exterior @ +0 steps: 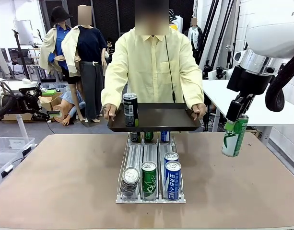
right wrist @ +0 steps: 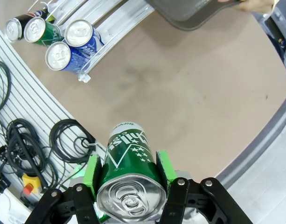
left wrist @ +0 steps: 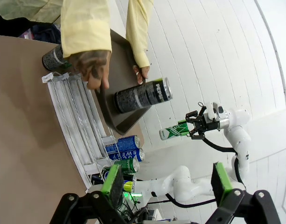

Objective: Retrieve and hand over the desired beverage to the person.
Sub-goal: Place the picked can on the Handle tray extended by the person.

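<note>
- the green can [exterior: 234,136] hangs in the right gripper [exterior: 237,115], clamped near its top, above the right side of the tabletop [exterior: 65,182] and clear of it; its long axis is close to upright, with the bottom end tilted slightly toward the rack.
- in the right wrist view the same green can [right wrist: 129,172] sits between the green pads [right wrist: 92,173], its pull-tab end toward the camera and its far end toward the tabletop.
- the left gripper [left wrist: 166,186] stands wide open with nothing between its pads.
- the person [exterior: 154,67] holds a dark tray [exterior: 156,119] level with both hands above the far end of the rack; 1 black can [exterior: 130,109] stands upright on its left part.
- the wire rack [exterior: 150,175] has 3 lanes running toward the person: at the near end the left lane holds a dark can [exterior: 130,178], the middle a green can, the right 2 blue cans [exterior: 172,173], 1 behind the other; more cans sit at the far end under the tray.
</note>
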Robot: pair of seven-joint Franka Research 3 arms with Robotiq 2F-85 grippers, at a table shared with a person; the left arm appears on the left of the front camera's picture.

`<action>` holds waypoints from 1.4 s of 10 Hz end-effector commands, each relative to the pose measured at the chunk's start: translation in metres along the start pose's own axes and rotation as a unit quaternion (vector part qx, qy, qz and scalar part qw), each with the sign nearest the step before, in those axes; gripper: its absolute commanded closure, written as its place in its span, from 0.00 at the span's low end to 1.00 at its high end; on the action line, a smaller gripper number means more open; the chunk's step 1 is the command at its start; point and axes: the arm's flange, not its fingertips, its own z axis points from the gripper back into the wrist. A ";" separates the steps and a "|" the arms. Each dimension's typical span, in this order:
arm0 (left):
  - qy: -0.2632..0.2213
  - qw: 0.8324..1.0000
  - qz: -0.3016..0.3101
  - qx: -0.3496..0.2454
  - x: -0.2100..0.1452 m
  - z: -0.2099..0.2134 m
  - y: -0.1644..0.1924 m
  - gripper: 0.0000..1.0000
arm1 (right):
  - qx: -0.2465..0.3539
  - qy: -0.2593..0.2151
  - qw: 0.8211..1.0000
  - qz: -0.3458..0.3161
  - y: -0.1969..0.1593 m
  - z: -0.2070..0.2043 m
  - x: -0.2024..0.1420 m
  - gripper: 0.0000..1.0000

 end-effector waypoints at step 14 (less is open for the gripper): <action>-0.002 1.000 -0.002 0.005 -0.001 0.000 -0.002 0.00 | -0.002 0.002 1.000 -0.003 0.000 0.003 0.001 1.00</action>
